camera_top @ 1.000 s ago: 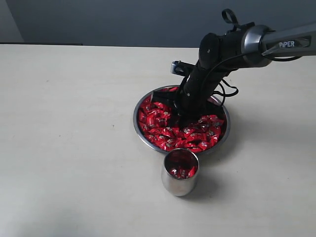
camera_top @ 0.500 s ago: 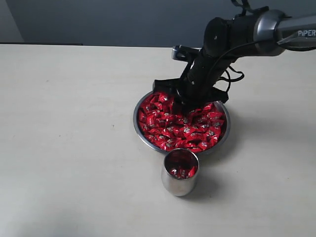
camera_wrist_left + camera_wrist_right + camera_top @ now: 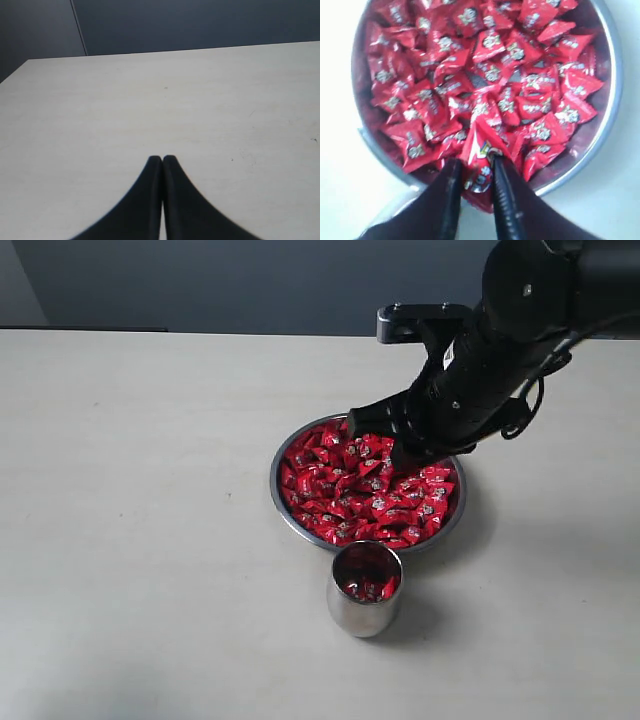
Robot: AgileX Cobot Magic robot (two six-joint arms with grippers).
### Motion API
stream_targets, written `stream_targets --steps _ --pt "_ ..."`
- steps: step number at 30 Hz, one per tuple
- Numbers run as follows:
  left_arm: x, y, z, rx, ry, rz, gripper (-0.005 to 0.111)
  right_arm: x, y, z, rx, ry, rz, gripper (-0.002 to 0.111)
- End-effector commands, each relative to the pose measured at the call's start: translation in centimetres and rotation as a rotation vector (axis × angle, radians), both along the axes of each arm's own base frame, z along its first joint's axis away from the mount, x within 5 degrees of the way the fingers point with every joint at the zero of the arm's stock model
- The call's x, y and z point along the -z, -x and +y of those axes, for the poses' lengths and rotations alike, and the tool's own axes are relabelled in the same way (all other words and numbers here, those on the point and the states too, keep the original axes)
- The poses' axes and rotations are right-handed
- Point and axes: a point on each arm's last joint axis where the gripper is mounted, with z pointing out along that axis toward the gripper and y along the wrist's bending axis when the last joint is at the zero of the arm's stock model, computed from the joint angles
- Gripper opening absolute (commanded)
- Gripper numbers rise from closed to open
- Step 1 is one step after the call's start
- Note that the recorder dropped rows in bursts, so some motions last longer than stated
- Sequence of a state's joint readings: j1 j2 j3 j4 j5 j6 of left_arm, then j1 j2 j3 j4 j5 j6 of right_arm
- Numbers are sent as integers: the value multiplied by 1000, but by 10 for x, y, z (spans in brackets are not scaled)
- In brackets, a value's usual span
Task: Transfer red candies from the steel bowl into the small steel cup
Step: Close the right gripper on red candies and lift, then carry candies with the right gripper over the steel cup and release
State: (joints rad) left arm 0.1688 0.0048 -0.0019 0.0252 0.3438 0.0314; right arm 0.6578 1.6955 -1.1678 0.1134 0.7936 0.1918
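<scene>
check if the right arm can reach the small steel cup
Probably yes: the right gripper, shut on a red candy, hangs over the steel bowl, and the small steel cup stands open beside it, nothing between.

**Figure. Bowl, cup and grippers on the bench.**
We place the steel bowl [image 3: 274,480] right of the centre of the bench [image 3: 150,490], with the candies [image 3: 350,490] heaped in it. The small steel cup [image 3: 365,612] stands just before the bowl, toward the near edge, with a few candies inside. The right gripper [image 3: 398,452] hangs over the bowl's rear right part, one candy between its fingers [image 3: 451,185]. The left gripper [image 3: 162,161] sits over the bench top.
</scene>
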Motion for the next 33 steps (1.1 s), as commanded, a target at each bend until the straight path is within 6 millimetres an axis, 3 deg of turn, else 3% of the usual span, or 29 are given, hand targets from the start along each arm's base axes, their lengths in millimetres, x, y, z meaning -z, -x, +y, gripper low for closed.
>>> stream_targets --steps 1,6,14,27,31,33 --pt "0 0 0 -2 -2 -12 0 -19 45 5 -109 -39 -52 -1" --pt "0 0 0 -2 -2 -12 0 -8 76 11 -196 -13 -16 -1" --pt "0 0 0 -2 -2 -12 0 6 91 15 -242 9 5 -1" --pt "0 0 0 -2 -2 -12 0 5 89 18 -288 14 -58 -1" --pt "0 0 0 -2 -2 -12 0 17 87 21 -287 40 -25 -1" --pt "0 0 0 -2 -2 -12 0 19 86 22 -286 39 -27 8"
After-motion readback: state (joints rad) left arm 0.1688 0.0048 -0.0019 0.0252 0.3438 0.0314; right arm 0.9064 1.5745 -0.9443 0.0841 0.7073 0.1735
